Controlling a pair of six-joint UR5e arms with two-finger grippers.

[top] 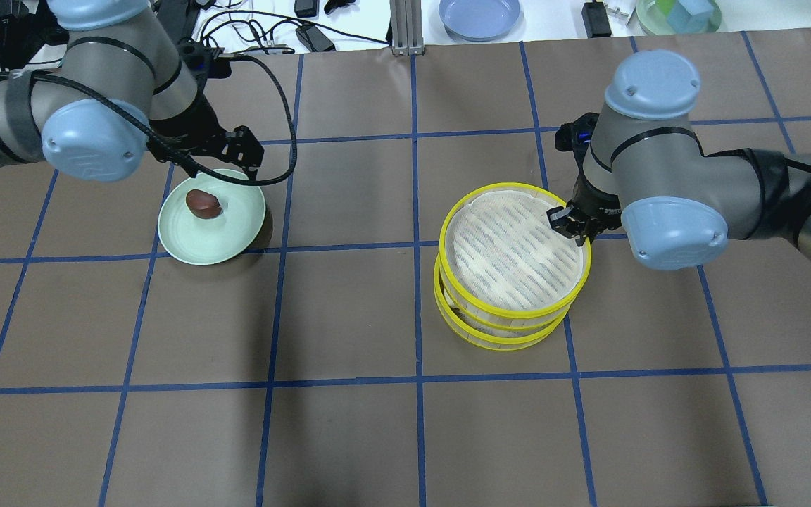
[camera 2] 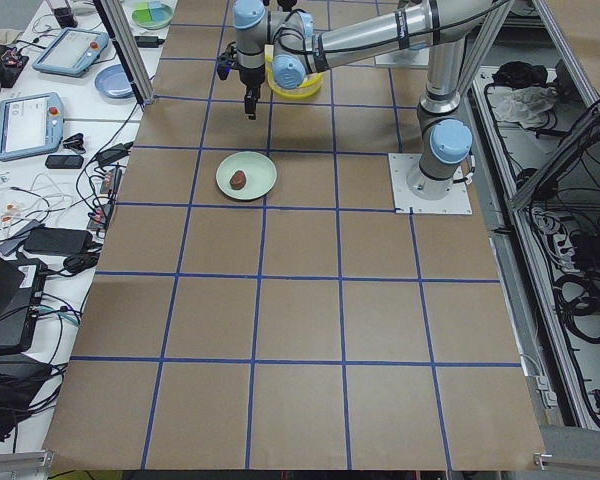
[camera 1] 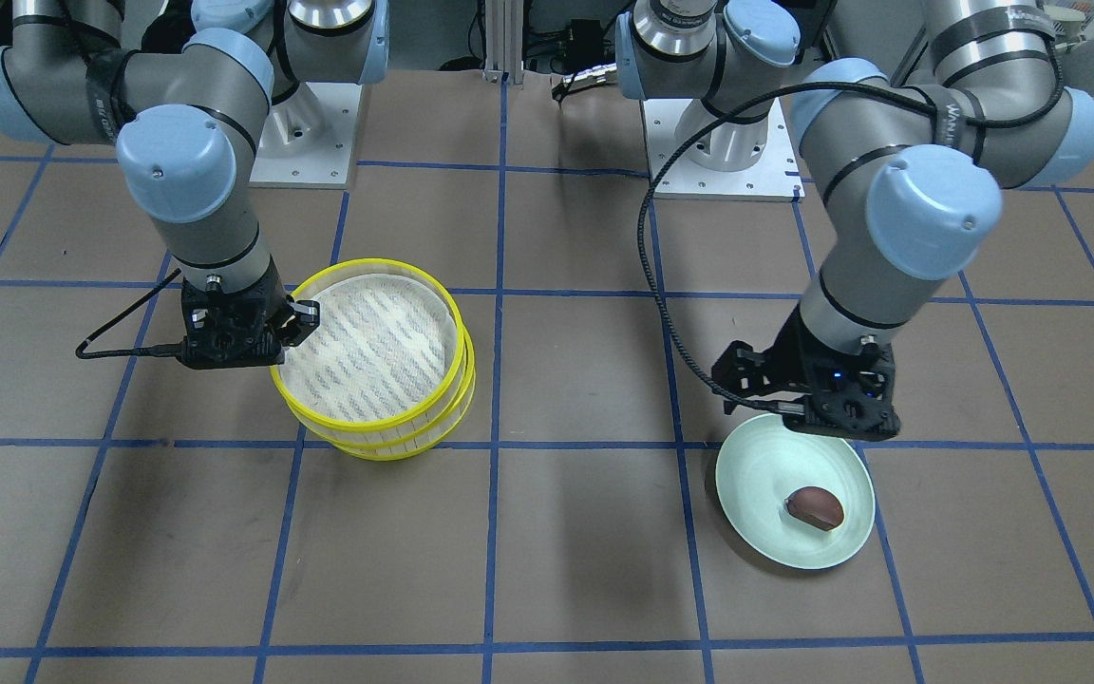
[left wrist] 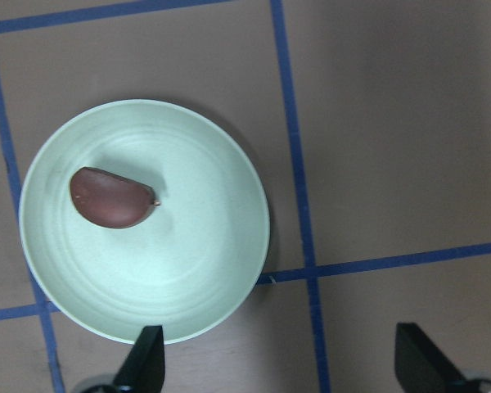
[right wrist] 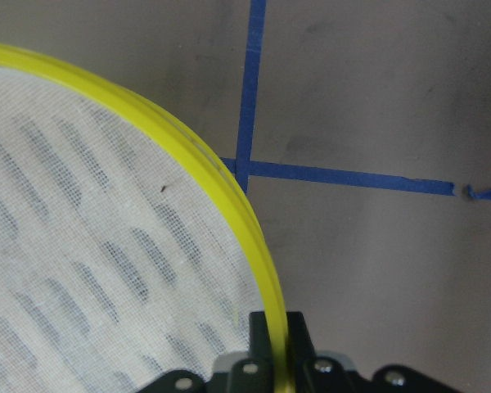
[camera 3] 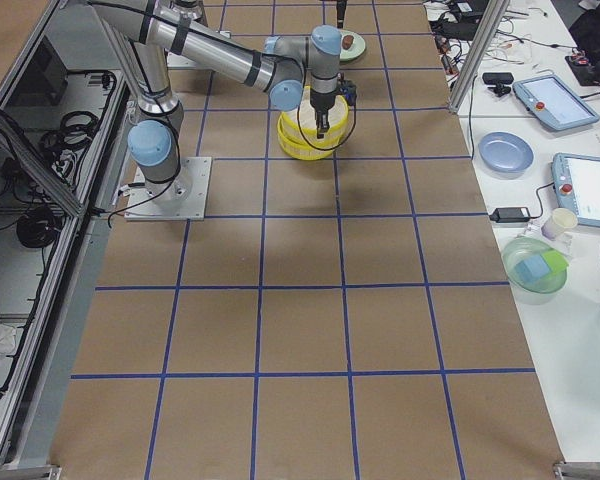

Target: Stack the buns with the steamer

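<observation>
Two yellow-rimmed steamer tiers are stacked. The top tier (camera 1: 371,342) (top: 514,246) sits slightly offset over the lower tier (camera 1: 405,445) (top: 497,338), and its white floor is bare. My right gripper (camera 1: 295,318) (top: 569,225) (right wrist: 277,327) is shut on the top tier's yellow rim (right wrist: 229,205). The dark reddish-brown bun (camera 1: 814,506) (top: 203,203) (left wrist: 113,197) lies on the pale green plate (camera 1: 761,470) (top: 233,225) (left wrist: 188,278). My left gripper (camera 1: 827,423) (top: 226,165) (left wrist: 282,364) is open and empty above the plate's edge. The cream bun is hidden.
The arm bases (camera 1: 305,133) (camera 1: 723,152) stand at the robot's side of the table. Beyond the far edge lie a blue plate (top: 479,15), a green bowl (top: 678,13) and cables. Blue tape lines grid the brown table.
</observation>
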